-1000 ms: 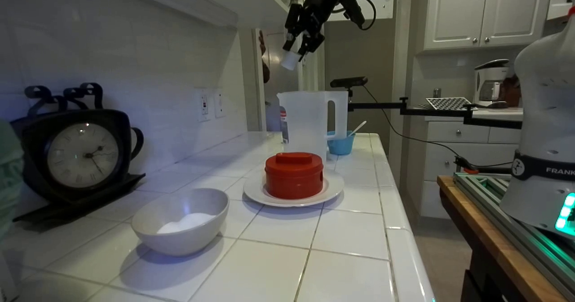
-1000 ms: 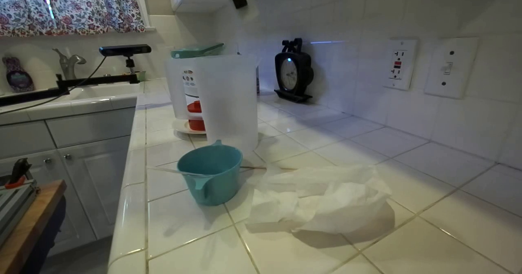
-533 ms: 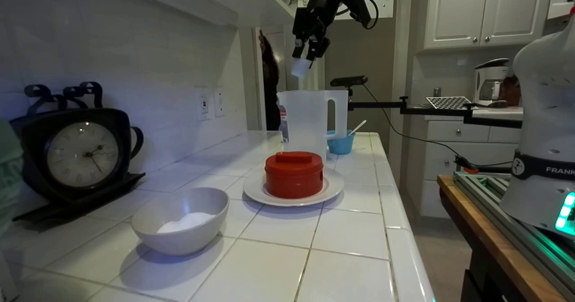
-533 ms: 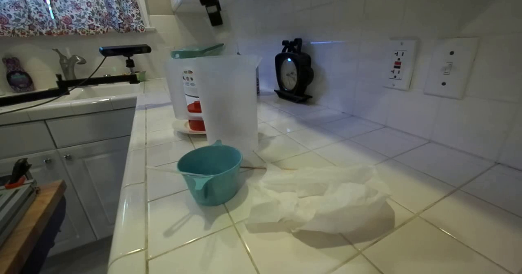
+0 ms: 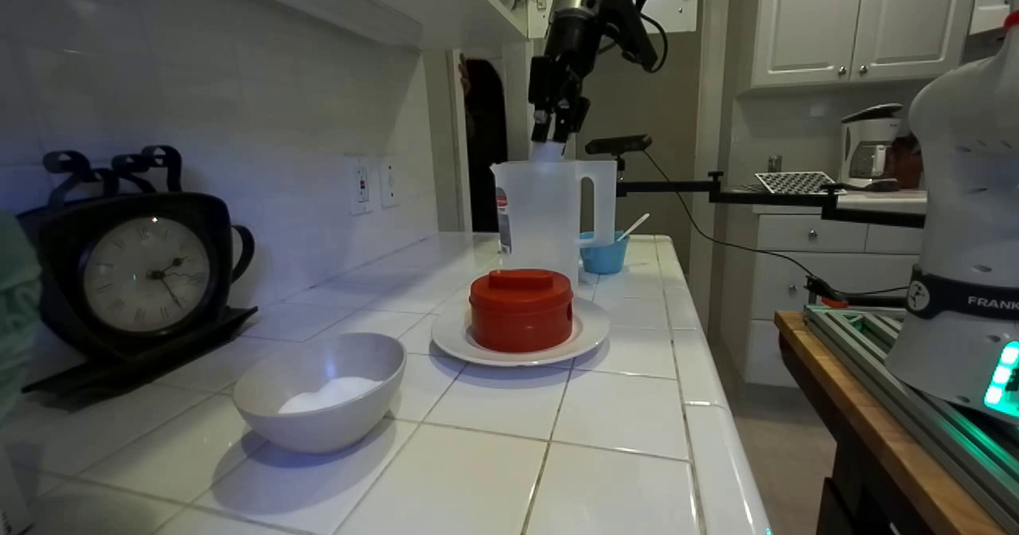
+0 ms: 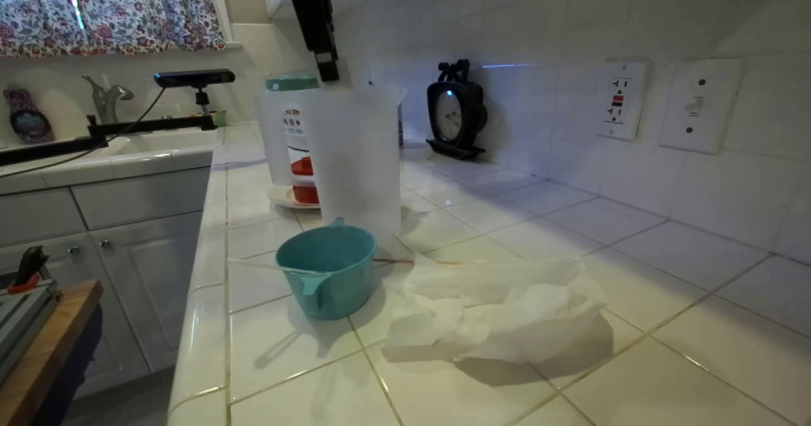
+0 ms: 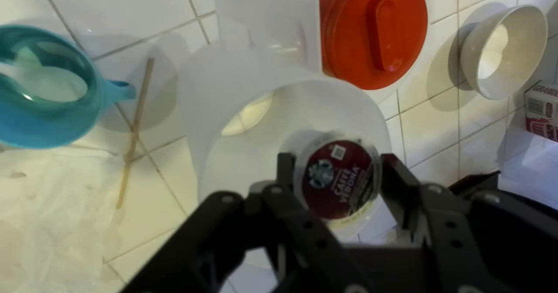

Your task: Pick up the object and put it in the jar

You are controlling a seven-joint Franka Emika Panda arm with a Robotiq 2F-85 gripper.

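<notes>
In an exterior view, a round pale bowl (image 5: 318, 435) is standing nearest on the white tiled tabletop (image 5: 501, 471). Behind it, a round red lidded plastic container (image 5: 521, 316) is resting on a white round plate (image 5: 591, 334). Farther back, a tall frosted plastic pitcher (image 5: 549, 216) is standing upright. At its mouth, the black end effector (image 5: 550, 138) is pinching a dark-red-topped white plastic coffee pod (image 7: 338, 179), its jaws resting partly apart against the pod's sides; whether the pod is dipping below the rim, I cannot tell. Beyond, a blue plastic cup (image 5: 603, 259) is standing.
</notes>
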